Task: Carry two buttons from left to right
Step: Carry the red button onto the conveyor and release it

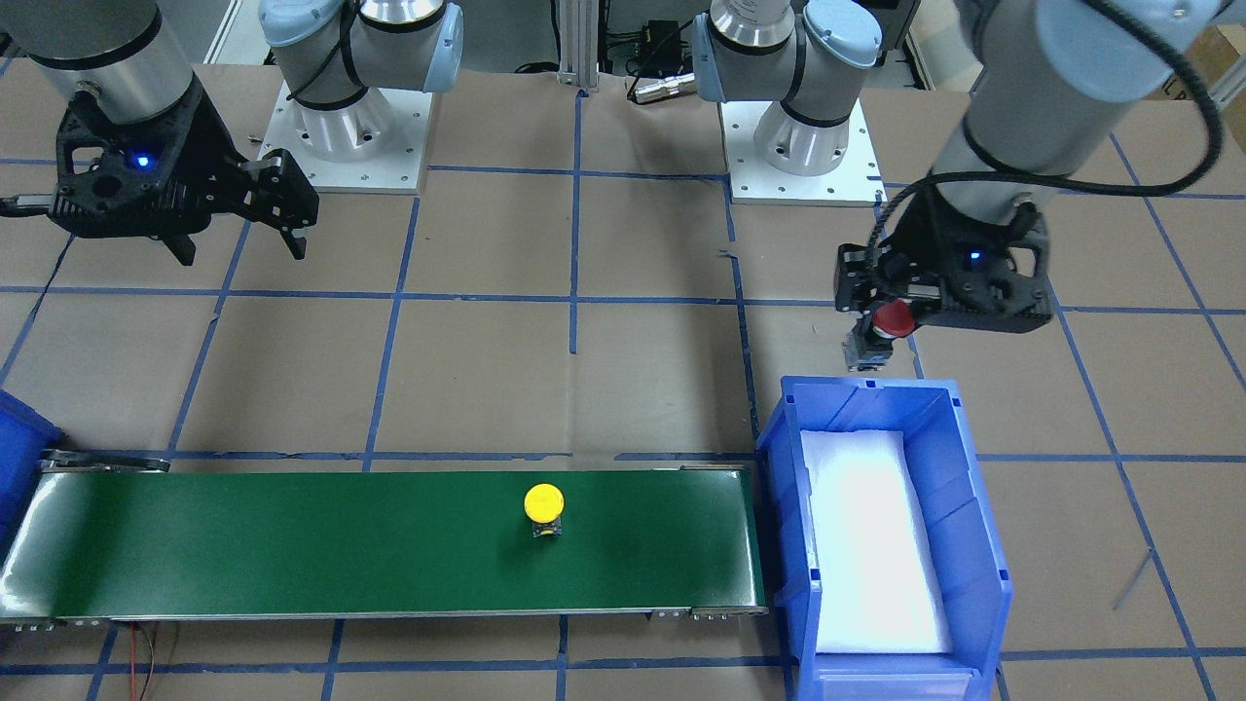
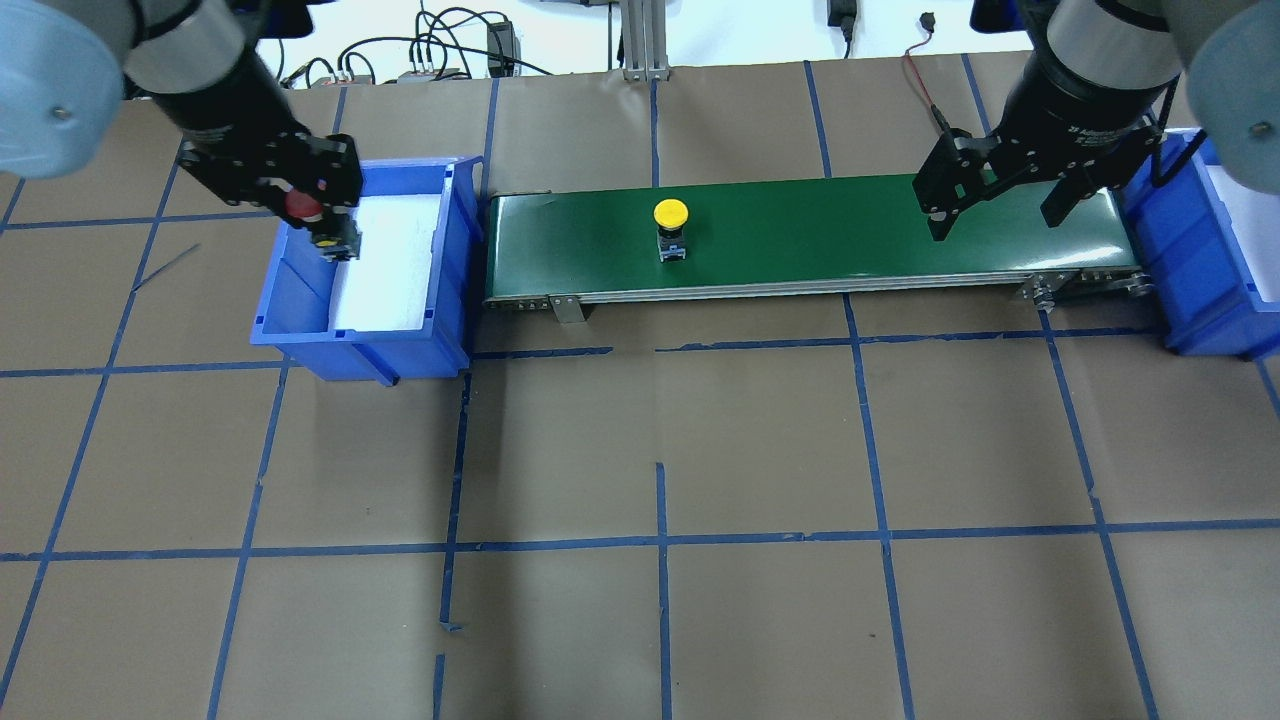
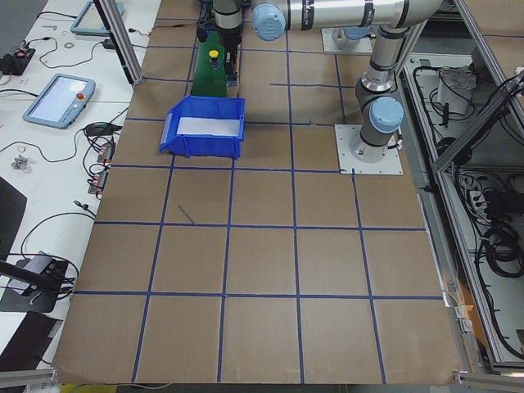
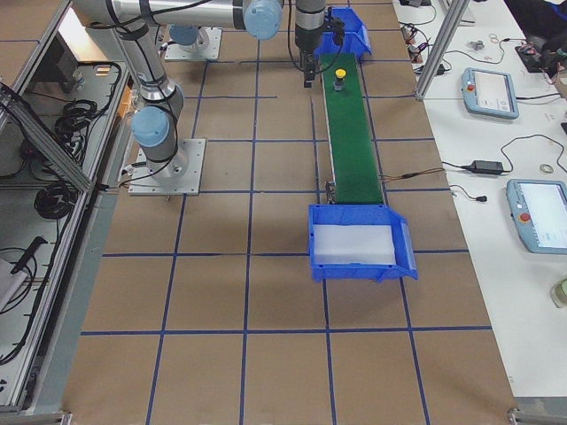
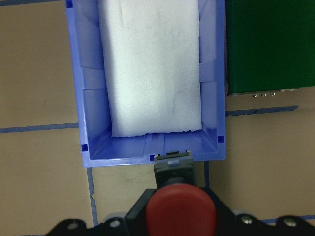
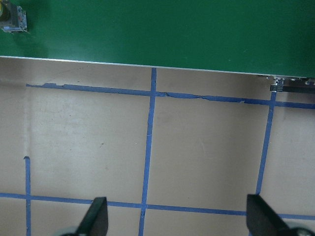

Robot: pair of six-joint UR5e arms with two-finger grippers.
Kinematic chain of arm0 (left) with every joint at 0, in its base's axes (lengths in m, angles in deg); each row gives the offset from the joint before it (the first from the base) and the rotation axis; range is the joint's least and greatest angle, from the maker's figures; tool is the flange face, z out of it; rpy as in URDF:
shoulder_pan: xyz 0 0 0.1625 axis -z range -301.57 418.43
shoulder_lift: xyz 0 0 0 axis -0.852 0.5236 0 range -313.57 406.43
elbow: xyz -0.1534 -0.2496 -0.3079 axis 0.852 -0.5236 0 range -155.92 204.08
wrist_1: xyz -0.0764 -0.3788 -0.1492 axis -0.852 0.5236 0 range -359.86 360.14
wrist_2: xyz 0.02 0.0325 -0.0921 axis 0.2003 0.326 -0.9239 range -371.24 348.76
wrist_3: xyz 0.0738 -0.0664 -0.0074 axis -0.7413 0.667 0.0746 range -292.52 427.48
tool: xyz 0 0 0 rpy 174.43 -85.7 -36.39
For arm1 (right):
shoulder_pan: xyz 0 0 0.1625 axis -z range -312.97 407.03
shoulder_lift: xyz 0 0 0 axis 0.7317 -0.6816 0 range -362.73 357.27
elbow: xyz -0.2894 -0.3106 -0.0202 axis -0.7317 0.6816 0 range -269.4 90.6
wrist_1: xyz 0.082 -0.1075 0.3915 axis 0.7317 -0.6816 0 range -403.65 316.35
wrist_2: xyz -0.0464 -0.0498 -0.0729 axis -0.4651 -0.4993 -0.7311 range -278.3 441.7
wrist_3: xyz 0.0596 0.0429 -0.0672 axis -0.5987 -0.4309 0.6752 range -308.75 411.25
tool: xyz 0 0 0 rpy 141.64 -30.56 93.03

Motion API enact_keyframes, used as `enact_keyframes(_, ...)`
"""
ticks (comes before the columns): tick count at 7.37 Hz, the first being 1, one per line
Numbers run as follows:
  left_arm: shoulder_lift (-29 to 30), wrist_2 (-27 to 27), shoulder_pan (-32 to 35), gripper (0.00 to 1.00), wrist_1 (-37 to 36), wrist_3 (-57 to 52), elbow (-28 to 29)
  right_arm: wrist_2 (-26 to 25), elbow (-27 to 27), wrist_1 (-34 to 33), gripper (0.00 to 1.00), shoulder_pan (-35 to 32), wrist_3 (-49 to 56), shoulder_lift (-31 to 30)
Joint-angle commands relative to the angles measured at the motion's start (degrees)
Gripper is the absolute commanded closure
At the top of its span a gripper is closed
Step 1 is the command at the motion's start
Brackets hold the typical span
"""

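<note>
- Red button (image 5: 180, 211) sits clamped in our left gripper (image 1: 879, 331) at the blue bin (image 5: 123, 160) rim.
- Our right gripper (image 2: 995, 218) gapes, yellow button (image 1: 544, 503) well apart on the conveyor belt (image 1: 292, 545).

We see the red button (image 5: 180, 212) cut by the bottom edge, the yellow button (image 6: 11, 18) clipped at the corner, and the right bin (image 2: 1190, 270) running off-frame.

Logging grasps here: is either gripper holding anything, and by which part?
The left gripper holds the red button at its cap end, base sticking out. The right gripper is open and empty.
</note>
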State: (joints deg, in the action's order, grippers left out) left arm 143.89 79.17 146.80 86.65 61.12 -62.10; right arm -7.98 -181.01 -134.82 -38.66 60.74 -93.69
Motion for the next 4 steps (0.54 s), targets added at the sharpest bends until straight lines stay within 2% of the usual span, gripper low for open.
enact_keyframes(1,4.48,0.55,7.75,0.73,-5.36,8.87,0.58,0.03,-0.06,0.03,0.0,0.0,0.0,0.0)
enact_keyframes(3,10.09,1.96,8.31,0.74,-10.71,9.26,3.2,0.03,-0.06,0.03,0.0,0.0,0.0,0.0)
enact_keyframes(4,15.35,1.96,8.31,0.76,-10.83,9.26,7.83,0.12,-0.06,0.03,0.0,0.0,0.0,0.0)
